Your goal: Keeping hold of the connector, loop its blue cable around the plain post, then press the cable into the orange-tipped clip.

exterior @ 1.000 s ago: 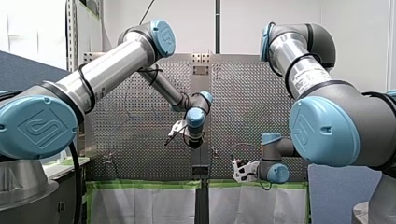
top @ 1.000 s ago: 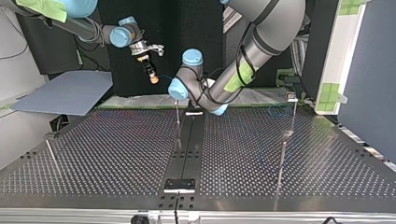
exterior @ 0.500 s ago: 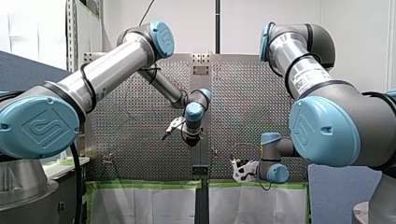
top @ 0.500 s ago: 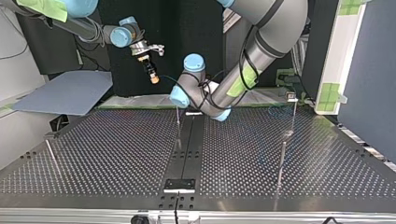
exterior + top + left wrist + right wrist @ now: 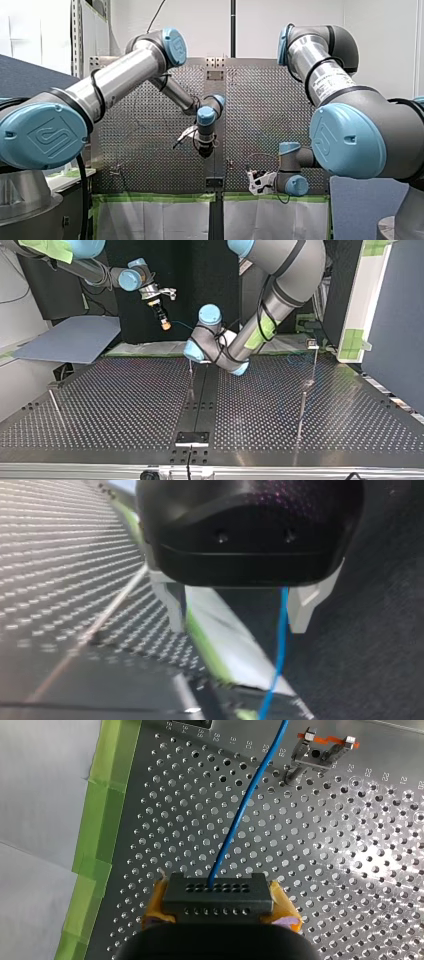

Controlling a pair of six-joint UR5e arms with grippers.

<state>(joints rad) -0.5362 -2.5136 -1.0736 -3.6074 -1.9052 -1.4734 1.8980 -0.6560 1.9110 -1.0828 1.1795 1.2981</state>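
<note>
1. Grip. Our right gripper [image 5: 220, 906] is clamped by its yellow pads [image 5: 156, 904] on the black connector [image 5: 218, 891], which it holds above the perforated table [image 5: 350, 870] near the taped edge.
2. Cable. The blue cable [image 5: 241, 812] leaves the connector's face and runs straight ahead. It passes just beside the orange-tipped clip [image 5: 320, 751] and is not seated in it.
3. Guide. Our left gripper [image 5: 238, 626] has its pale fingers [image 5: 174, 607] apart. The cable hangs between them, just beside one finger; we cannot tell whether it touches.
4. Step in hand, as we judge it. The loop around the plain post is not yet made. The open fingers can serve as a fork to steer the cable, so the cable should sit inside the gap under mild tension, never pulled hard enough to drag the connector from the pads. A low sweep around the post would stop the cable riding over its top.
5. Posts. In the top view a thin centre post [image 5: 190, 371] rises just ahead of our left wrist [image 5: 209, 335]. Two rods [image 5: 302, 410] stand at that view's right and a further rod [image 5: 55, 407] at its left. We cannot settle here which one is the plain post.
6. Obstructions. Our left forearm [image 5: 270, 305] hides the table behind the centre post. The clip lies near the cable's path and could snag it early. Green tape [image 5: 107, 810] marks the edge beside the connector.
</note>
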